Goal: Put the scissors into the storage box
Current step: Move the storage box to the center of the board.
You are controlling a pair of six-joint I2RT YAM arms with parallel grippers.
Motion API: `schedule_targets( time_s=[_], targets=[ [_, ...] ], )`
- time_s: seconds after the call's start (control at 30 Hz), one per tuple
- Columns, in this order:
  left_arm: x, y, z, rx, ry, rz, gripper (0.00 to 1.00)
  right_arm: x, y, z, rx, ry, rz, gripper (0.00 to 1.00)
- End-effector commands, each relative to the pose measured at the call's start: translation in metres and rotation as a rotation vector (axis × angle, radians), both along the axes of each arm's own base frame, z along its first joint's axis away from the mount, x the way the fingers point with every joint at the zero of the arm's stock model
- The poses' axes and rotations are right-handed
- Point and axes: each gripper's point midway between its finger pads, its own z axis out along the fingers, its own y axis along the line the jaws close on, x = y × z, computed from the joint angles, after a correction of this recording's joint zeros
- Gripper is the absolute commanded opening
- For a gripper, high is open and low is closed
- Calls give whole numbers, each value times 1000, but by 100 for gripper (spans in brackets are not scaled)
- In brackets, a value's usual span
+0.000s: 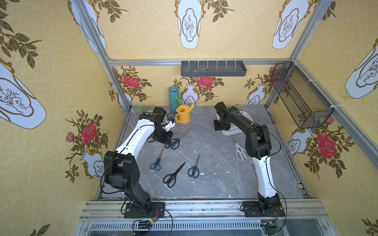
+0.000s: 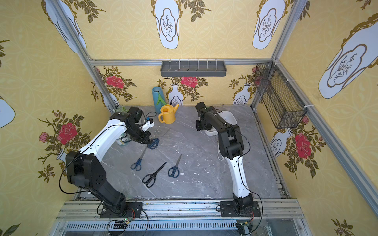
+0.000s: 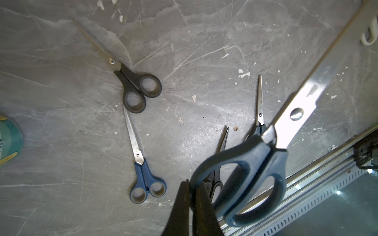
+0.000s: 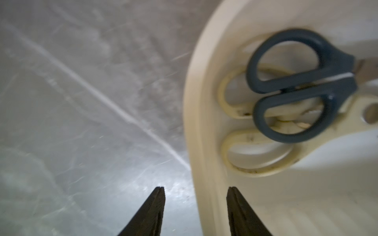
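Left pincer (image 3: 193,196) is clamped tight on a handle loop of a dark-blue pair (image 3: 259,173), whose long blade slants up across the left wrist view — the pair is lifted off the worktop (image 1: 214,167). In both top views this pair (image 1: 175,142) sits at the left arm's tip, near the yellow watering can (image 1: 184,114).

Right pincer (image 4: 196,204) stands open and grips nothing; in the right wrist view, which is blurred, one finger (image 4: 152,212) hangs over the grey worktop and the second over the box (image 4: 196,114), so the rim runs between them. Inside the box lie a blue-handled pair (image 4: 300,85) atop cream shears (image 4: 255,153). In a top view the box (image 1: 231,132) sits at the far right of the worktop, mostly hidden by the right arm.

Loose on the worktop, well apart from the box:
- a small blue pair (image 1: 156,162), left of centre
- a black pair (image 1: 172,175)
- another small blue pair (image 1: 194,168), just right of the black one
- a grey-handled pair (image 3: 131,81), seen whole only in the left wrist view
- white shears (image 1: 240,152) — beside the right arm, nearer than the box
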Motion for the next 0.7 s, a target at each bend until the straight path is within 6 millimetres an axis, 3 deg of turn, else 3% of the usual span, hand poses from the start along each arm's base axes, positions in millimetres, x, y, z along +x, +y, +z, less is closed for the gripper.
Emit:
schedule_targets(
  time_s=[0.0,0.13,0.33,0.43,0.5,0.57,0.67],
  targets=[
    [1,6,9,-10,9,22,0,-29,55,3,158,57,127,54],
    [9,15,18,-4,-7,44,0,-56,97,-1,198,79,157,55],
    [8,9,24,-33,-1,40,0,-93,175,6,330,87,229,56],
    [12,5,24,-22,-5,24,0,-106,201,18,376,79,261,56],
    [16,-2,23,-2,-12,-9,0,-107,205,40,402,41,265,57],
    [22,-15,22,14,-24,-58,0,-104,195,68,417,-14,241,58],
    [36,-43,23,23,-48,-127,0,-96,146,111,413,-119,110,61]
  ],
)
